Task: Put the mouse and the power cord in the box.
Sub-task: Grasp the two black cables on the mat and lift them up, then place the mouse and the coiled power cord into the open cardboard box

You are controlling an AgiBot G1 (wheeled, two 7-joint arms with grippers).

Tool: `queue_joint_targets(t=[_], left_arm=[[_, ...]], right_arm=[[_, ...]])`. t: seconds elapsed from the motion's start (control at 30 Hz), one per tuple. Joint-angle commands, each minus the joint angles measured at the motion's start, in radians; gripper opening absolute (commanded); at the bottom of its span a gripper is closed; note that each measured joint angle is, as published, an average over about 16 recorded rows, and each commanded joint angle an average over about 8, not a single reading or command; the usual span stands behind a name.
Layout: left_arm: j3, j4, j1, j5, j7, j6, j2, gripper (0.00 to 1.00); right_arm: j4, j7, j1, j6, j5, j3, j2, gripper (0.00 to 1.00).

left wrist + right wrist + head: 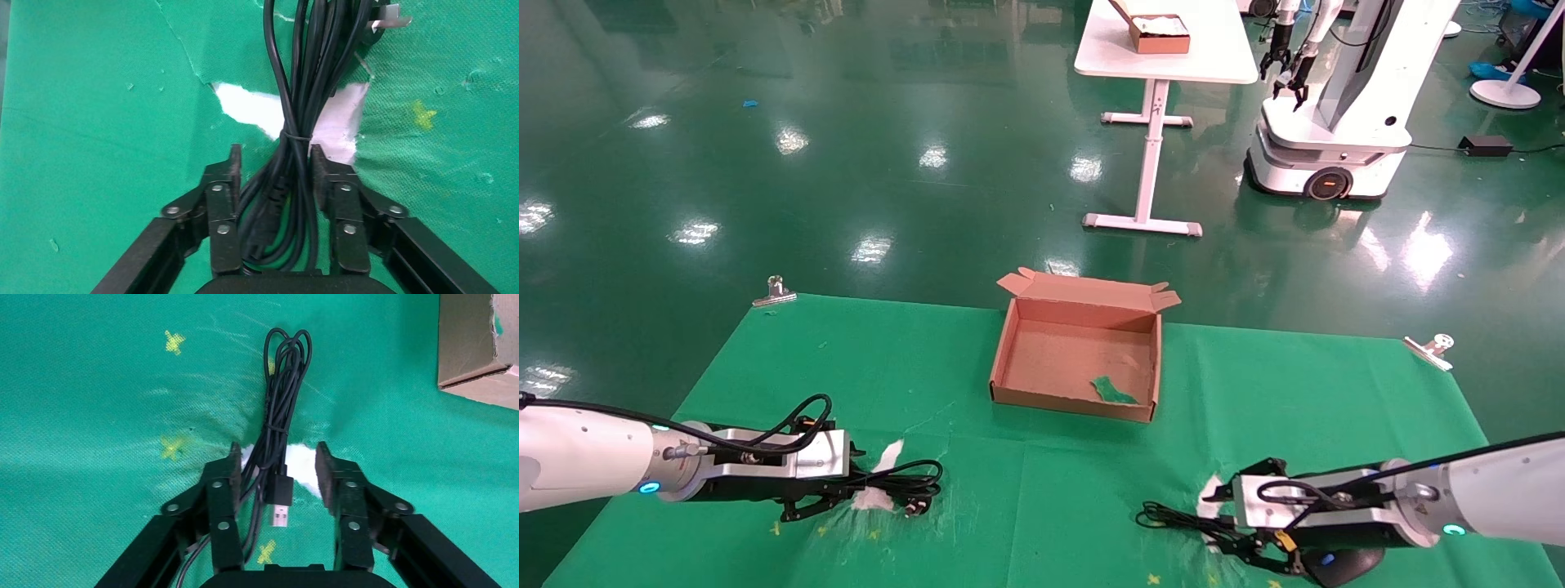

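The power cord is a thick black coiled bundle lying on the green cloth at the near left. My left gripper stands open astride its near end. In the left wrist view the power cord runs between the fingers of the left gripper. The black mouse shows under my right arm at the near right. Its thin cable stretches left. My right gripper is open over that cable, with the USB plug between its fingers. The brown box sits open mid-table.
A green scrap lies inside the box. White patches show through tears in the cloth under both grippers. Metal clips hold the far corners. Beyond stand a white table and another robot.
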Motion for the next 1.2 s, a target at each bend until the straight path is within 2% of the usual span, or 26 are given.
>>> queue_joint_targets(t=[0.03,0.57,0.83,1.07,1.2], left_arm=[[0.0,0.0,0.0,0.0,0.0,0.0,0.0,0.0],[-0.002,0.008,-0.007,-0.004,-0.017,0.008,-0.005,0.0],[-0.025,0.022,-0.084,-0.037,-0.071,0.095,-0.053,0.0],[-0.08,0.055,-0.188,-0.116,-0.194,0.175,-0.087,0.0],[-0.105,0.068,-0.248,-0.152,-0.278,0.179,-0.057,0.0]], right_arm=[[0.0,0.0,0.0,0.0,0.0,0.0,0.0,0.0],[0.001,0.002,0.0,-0.001,0.004,0.003,0.002,0.0],[-0.005,0.018,0.023,-0.049,0.073,0.05,0.055,0.0],[0.026,0.048,0.11,-0.113,0.163,0.114,0.153,0.0],[0.079,0.075,0.175,-0.119,0.169,0.12,0.157,0.0]])
